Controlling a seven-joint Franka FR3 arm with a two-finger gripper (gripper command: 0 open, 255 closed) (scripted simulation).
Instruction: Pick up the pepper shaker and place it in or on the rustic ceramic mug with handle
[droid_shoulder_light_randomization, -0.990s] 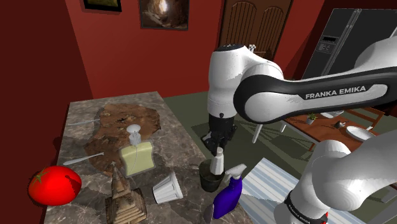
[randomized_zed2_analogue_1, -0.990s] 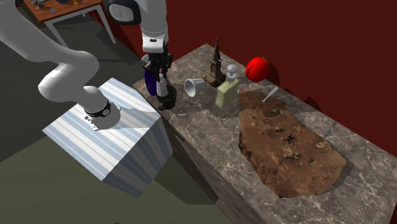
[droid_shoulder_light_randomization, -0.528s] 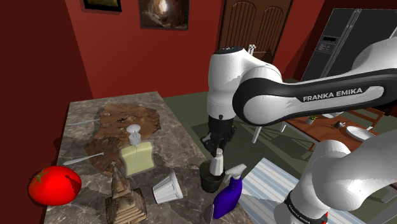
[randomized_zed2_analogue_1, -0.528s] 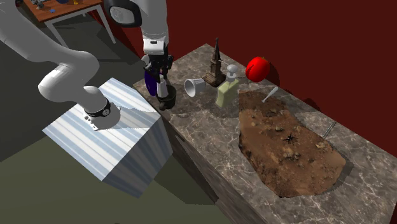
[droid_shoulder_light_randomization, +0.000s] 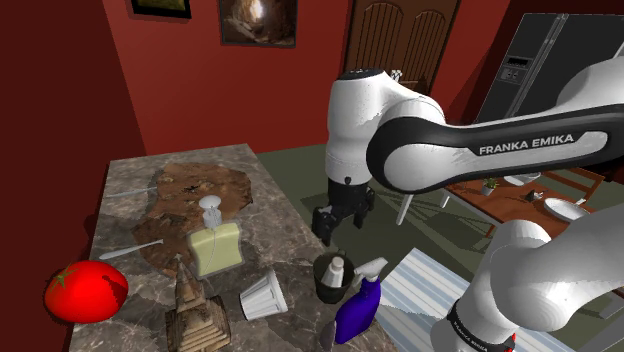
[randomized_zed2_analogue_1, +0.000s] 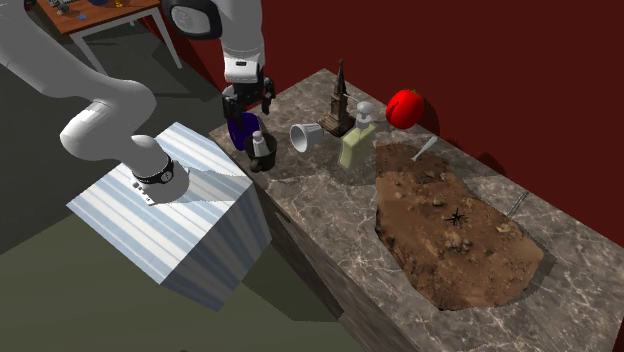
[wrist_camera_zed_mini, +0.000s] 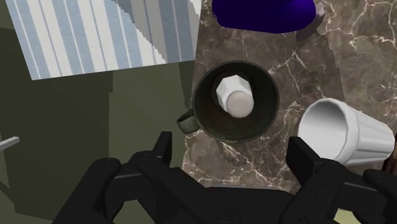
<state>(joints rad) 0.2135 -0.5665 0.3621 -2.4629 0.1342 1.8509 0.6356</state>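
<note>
**mind the way out: the mug sits near the counter edge**

your all-black two-finger gripper (wrist_camera_zed_mini: 230, 153) hangs with its fingers spread wide and nothing in them. it is directly above the dark round ceramic mug with a small handle (wrist_camera_zed_mini: 203, 121), at the lower middle of the shoulder view. the pale faceted pepper shaker (wrist_camera_zed_mini: 234, 97) stands inside that mug, free of the fingers. the placing looks done, so trouble would come from leaving low. a sideways sweep could clip the mug near the grey marble counter (wrist_camera_zed_mini: 210, 38) edge, the deep-blue spray bottle (wrist_camera_zed_mini: 264, 13) just beside it, or the white ribbed cup lying on its side (wrist_camera_zed_mini: 347, 133).
</note>
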